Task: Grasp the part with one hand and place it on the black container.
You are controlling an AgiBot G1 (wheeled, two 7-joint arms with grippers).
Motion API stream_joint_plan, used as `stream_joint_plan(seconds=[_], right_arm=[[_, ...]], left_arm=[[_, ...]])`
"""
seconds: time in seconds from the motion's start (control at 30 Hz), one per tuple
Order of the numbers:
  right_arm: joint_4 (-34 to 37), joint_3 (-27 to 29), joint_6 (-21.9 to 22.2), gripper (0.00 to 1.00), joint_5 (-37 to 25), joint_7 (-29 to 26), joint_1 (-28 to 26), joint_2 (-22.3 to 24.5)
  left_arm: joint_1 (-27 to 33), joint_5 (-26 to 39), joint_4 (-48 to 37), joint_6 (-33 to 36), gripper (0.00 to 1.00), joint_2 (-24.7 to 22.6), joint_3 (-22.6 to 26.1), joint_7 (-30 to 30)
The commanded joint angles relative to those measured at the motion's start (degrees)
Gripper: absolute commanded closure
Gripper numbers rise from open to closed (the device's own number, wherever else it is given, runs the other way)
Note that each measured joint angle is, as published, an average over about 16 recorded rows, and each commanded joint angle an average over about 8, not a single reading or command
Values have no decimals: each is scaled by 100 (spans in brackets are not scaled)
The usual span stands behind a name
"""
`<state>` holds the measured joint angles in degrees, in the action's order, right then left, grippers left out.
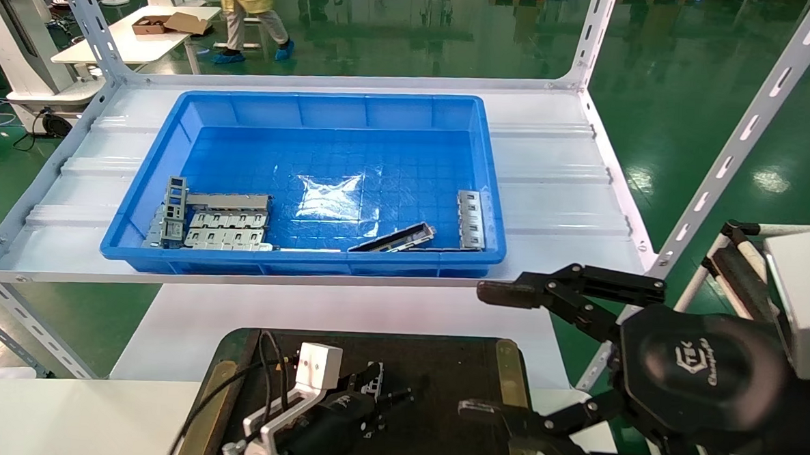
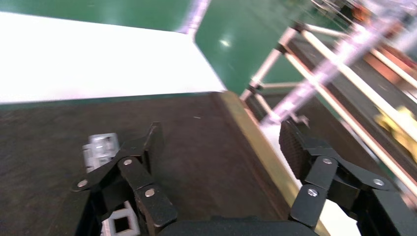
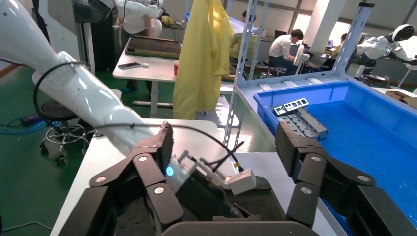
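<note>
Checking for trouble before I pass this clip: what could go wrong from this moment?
1. The part lies on the black container right beside one finger of the open left hand. Pulling away could nudge or drag it.
2. The open right hand hovers by the container's olive edge strip, with its lower finger over it. A careless move might bump the container.

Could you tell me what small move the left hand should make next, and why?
Probably lift the left hand straight up off the black container. Its fingers are spread open, and a silver piece, likely the part, lies on the container beside one finger, apparently released. The right hand hovers open nearby.
</note>
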<state>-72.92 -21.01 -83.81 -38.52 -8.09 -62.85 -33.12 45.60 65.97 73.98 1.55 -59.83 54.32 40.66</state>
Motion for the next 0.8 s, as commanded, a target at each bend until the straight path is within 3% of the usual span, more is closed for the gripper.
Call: stream_joint_plan(seconds=[0.03,0.27,0.6,0.8], right_arm=[[0,0,0,0,0,0,0,0],[0,-1,0,0,0,0,0,0],[0,-1,1,0,1,1,0,1],[0,-2,1,0,1,1,0,1]], left_arm=[[19,72,275,296,0,235,-42,-11],[68,-249,366,1776,0,671,-623,-718],[-308,-1599,151,4002,0,1113,-1823,-2615],[-332,-2057,-201,5059,0,1308,-2195,-3390]])
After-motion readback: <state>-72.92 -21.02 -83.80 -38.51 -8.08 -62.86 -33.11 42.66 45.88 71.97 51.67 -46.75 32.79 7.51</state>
